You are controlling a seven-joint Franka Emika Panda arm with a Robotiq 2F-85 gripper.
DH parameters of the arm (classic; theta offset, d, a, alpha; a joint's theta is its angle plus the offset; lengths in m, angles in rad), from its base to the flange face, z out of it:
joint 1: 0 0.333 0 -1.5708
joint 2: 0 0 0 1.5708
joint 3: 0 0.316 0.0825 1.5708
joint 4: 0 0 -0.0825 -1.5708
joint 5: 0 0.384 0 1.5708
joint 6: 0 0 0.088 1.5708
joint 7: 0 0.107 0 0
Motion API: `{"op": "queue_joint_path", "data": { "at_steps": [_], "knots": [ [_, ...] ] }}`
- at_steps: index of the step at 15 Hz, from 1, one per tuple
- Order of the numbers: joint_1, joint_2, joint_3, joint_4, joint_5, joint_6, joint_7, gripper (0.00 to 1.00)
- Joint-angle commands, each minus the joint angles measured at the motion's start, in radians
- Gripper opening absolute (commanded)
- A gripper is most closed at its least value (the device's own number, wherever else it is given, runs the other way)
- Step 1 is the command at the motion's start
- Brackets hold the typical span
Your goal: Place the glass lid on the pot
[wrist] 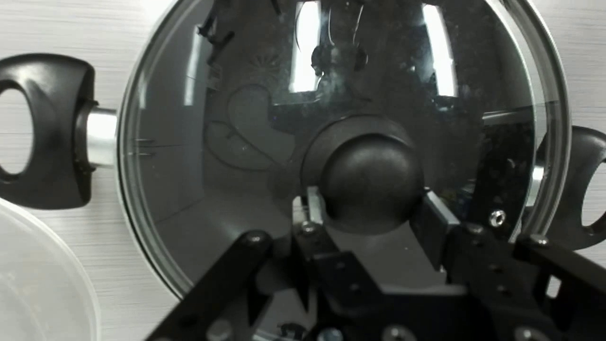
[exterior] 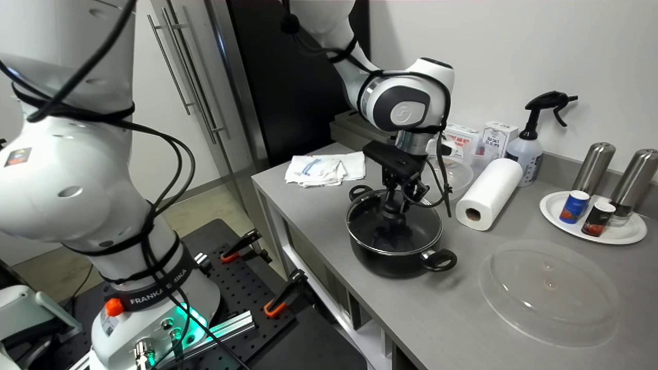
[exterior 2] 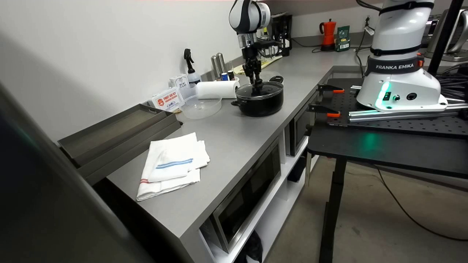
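Claw [wrist: 371, 199] clamped on dark knob [wrist: 374, 166] of glass lid [wrist: 341, 102] in wrist view, gripping from both sides. Lid fills most of frame; black handles [wrist: 61, 132] jut out past its rim at opposite ends. Clear bowl [wrist: 61, 260] nearby, apart.

In an exterior view: lid lies over mouth of pot [exterior: 383, 262], pot upright on worktop [exterior: 442, 313]. Rim looks level, no obvious tilt. Large clear disc [exterior: 545, 303] w/o dark knob well apart, n/a to job.

In an exterior view: arm's wrist [exterior 2: 246, 40] points approx. straight down, claw at lid centre. Lid edge seems to meet pot top along visible side; hairline gap, if any, can't be told at this res. Folded cloth [exterior 2: 175, 166] well apart.

Status, my judgement: lid picked, carried, centred = done; placing prob. done or v. nearly. Left: confirm lid seats all round, let go of knob, lift claw clear. Release not yet done.
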State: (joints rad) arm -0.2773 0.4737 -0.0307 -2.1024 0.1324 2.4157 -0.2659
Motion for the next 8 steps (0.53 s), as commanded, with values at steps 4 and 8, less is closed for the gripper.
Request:
{"op": "queue_joint_path", "data": {
  "at_steps": [4, 8],
  "knots": [
    [0.034, 0.017, -0.016, 0.046, -0.016, -0.065, 0.04, 0.23],
    [0.048, 0.012, -0.029, 0.049, -0.03, -0.077, 0.065, 0.23]
  ]
}}
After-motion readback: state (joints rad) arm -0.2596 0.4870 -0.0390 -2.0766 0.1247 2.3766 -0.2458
